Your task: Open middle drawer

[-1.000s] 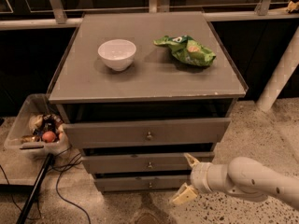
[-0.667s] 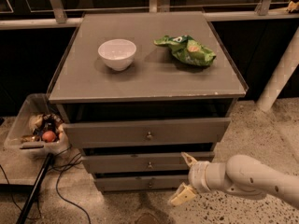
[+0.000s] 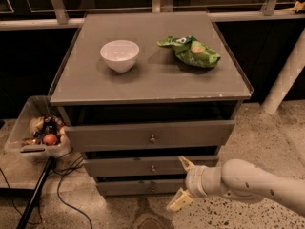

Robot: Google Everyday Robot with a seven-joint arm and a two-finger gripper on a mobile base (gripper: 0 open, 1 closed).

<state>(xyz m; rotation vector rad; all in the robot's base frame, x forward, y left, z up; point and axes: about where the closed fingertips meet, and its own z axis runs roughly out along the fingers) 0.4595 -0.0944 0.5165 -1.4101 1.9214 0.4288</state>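
Observation:
A grey three-drawer cabinet [image 3: 150,85] stands in the middle. The middle drawer [image 3: 119,166] has a flat grey front with a small round metal knob [image 3: 153,168] at its centre. It sits slightly forward of the bottom drawer [image 3: 128,187] and behind the top drawer [image 3: 190,133], which is pulled out a little. My gripper [image 3: 181,183] comes in from the lower right on a white arm. Its two tan fingers are spread open, one by the middle drawer's front right of the knob, one lower near the floor. It holds nothing.
A white bowl [image 3: 119,55] and a green chip bag [image 3: 190,51] lie on the cabinet top. A clear bin [image 3: 38,135] with odds and ends stands at the left on the floor, with black cables [image 3: 62,185] beside it. A white post [image 3: 286,75] stands at right.
My gripper and arm have shifted slightly left, toward the middle drawer's knob. The drawers have not moved.

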